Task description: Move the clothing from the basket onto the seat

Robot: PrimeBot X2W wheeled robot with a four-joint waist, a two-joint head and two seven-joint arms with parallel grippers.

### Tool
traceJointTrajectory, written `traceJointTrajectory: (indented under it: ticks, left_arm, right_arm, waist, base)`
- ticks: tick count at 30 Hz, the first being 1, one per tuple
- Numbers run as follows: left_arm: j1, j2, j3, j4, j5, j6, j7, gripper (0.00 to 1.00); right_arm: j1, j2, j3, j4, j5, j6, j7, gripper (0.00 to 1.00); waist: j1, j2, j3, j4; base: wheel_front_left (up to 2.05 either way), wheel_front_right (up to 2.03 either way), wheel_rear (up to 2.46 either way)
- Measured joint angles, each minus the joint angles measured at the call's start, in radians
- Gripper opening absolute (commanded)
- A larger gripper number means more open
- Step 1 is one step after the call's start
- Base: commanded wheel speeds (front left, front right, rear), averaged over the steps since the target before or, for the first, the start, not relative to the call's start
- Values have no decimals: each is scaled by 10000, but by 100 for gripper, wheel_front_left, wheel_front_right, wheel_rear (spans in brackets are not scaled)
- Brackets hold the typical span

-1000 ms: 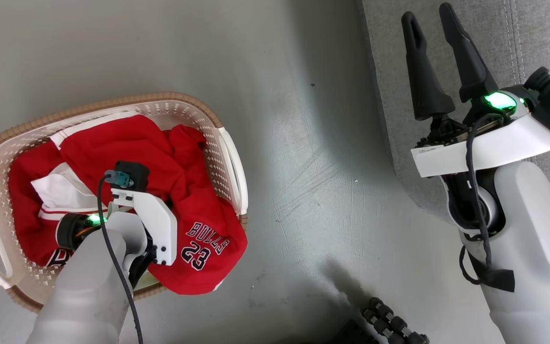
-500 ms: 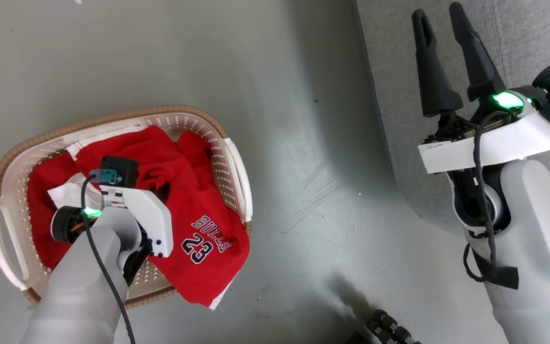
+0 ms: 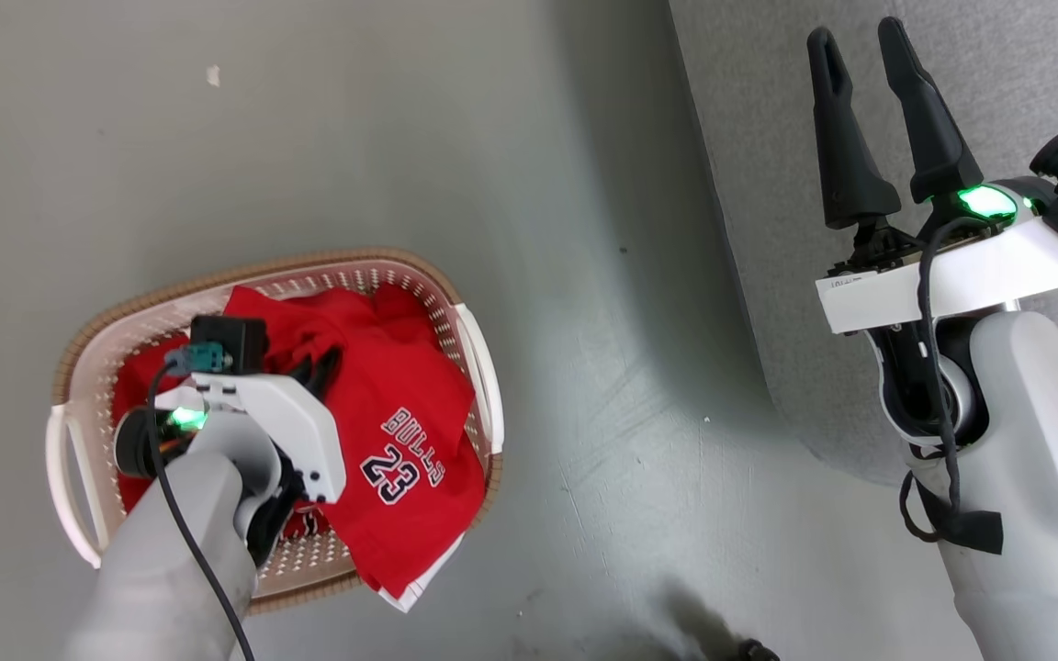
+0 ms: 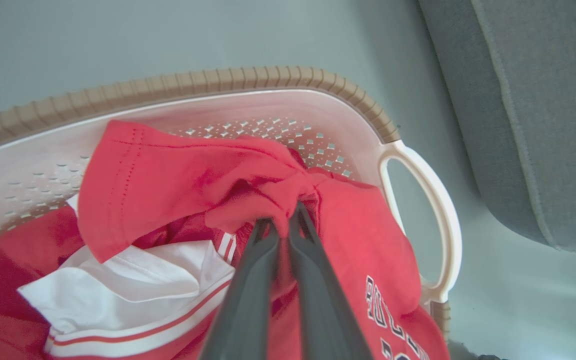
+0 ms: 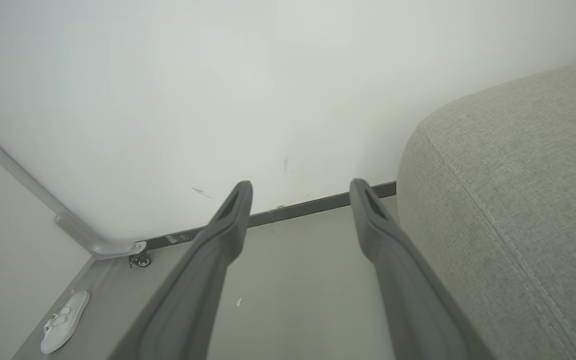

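The cream basket [image 3: 478, 349] with a brown rim [image 4: 218, 85] stands on the floor at lower left. A red garment with dark lettering [image 3: 400, 431] is bunched up from it, its hem hanging over the near rim. My left gripper [image 4: 283, 220] is shut on a fold of that red fabric. Under it lies a red garment with white panels and thin stripes [image 4: 133, 285]. My right gripper [image 3: 857, 35] is open and holds nothing, over the edge of the grey seat [image 3: 997, 92]. Its own view shows the gripper [image 5: 300, 187] next to the seat's rounded corner [image 5: 518, 200].
Grey floor [image 3: 584, 275] separates the basket from the seat [image 4: 543, 100]. A white slipper [image 5: 63, 320] lies on the floor by the wall, near a small caster [image 5: 142, 259]. A white scrap [image 3: 213, 75] lies on the floor beyond the basket.
The head camera has shifted, so the basket looks smaller and further right. The lettered garment has gathered up under my shut left gripper and spreads less over the rim. The right gripper stays open.
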Motion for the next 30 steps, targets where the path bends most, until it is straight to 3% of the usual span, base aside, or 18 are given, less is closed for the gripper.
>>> traceJointTrajectory:
  ticks: [30]
  left_arm:
    - [1713, 46, -1035, -1446, -1154, 0, -2013, 0]
  right_arm:
    - [1442, -671, -31, 673, 12, 0, 0, 100]
  waist:
    - [-1, 0, -3118, 1030]
  base:
    - [0, 0, 0]
